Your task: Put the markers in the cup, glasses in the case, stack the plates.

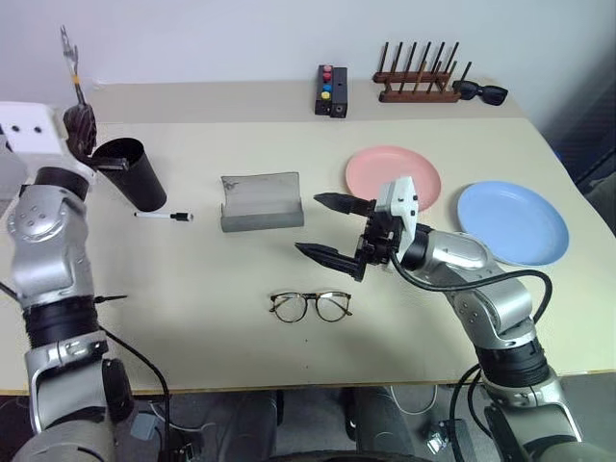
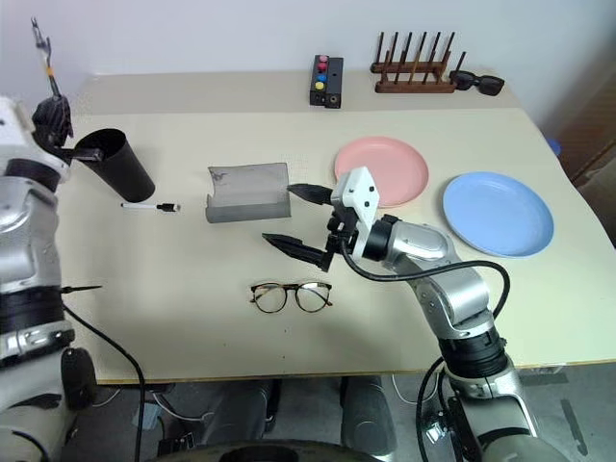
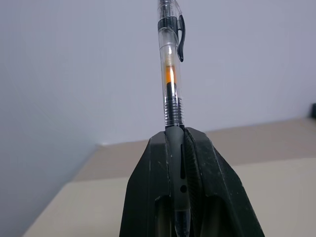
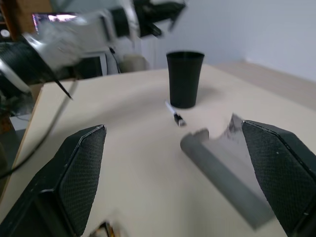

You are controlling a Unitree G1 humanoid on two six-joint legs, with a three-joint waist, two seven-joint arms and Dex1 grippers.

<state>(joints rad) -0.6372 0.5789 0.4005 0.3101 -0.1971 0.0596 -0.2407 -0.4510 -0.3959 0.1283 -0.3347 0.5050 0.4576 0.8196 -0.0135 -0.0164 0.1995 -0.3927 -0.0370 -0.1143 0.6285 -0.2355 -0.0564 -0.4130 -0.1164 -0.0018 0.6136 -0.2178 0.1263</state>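
Cream tabletop (image 1: 192, 318) carries everything. At its left end the black cup (image 1: 132, 173) stands upright, and just above its rim the left gripper (image 1: 79, 123) is clamped on a clear-barrelled pen (image 1: 70, 60) that sticks up past the fingertips. Beside the cup's base lies the white marker (image 1: 164, 217) with the black cap. Toward the middle the grey case (image 1: 261, 201) sits with its lid up, and nearer the front edge lie the glasses (image 1: 311, 306). Between case and glasses hangs the right gripper (image 1: 324, 227), jaws spread wide, empty. Behind it lies the pink plate (image 1: 371, 168), with the blue plate (image 1: 512, 221) beside it, apart.
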